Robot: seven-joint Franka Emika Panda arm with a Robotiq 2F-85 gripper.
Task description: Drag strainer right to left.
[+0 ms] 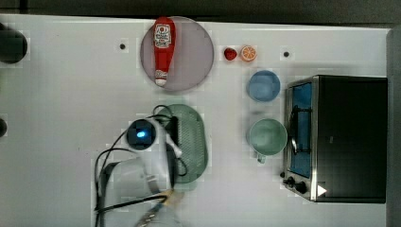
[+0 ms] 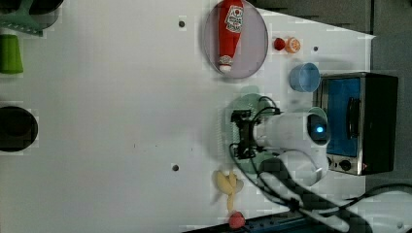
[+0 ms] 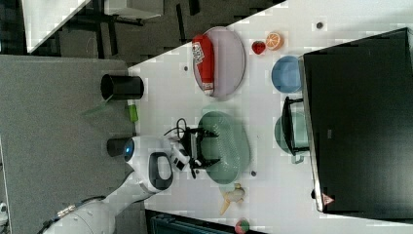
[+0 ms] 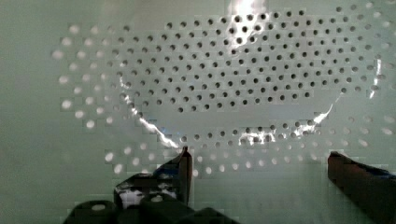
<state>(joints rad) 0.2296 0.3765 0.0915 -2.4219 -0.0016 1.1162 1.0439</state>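
The table (image 1: 71, 94) is white and carries all items. The toaster oven (image 1: 345, 137) stands well apart from the pincer, toward the top view's right. The plate (image 1: 194, 52) with the ketchup bottle (image 1: 163, 49) lies beyond the pincer toward the top view's top.

The strainer (image 1: 194, 137) lies directly beneath the pincer (image 3: 198, 148), flat on the table, its perforated floor (image 4: 233, 74) facing up. The green cup (image 1: 267, 136) and blue bowl (image 1: 263, 85) sit between strainer and oven, clear of the strainer.

The pincer stands with its fingers (image 4: 180, 168) wide apart, holding nothing, low inside the basket; whether the tips touch the floor cannot be settled from these views.

Judgement: the strainer appears to be thin moulded plastic, so light, fairly stiff and glossy, likely to slide easily on the table and to skid or pivot under an off-centre push. Clamping the rim wall nearest the arm, or pressing against the inner wall near mid-length, should keep it from rotating.
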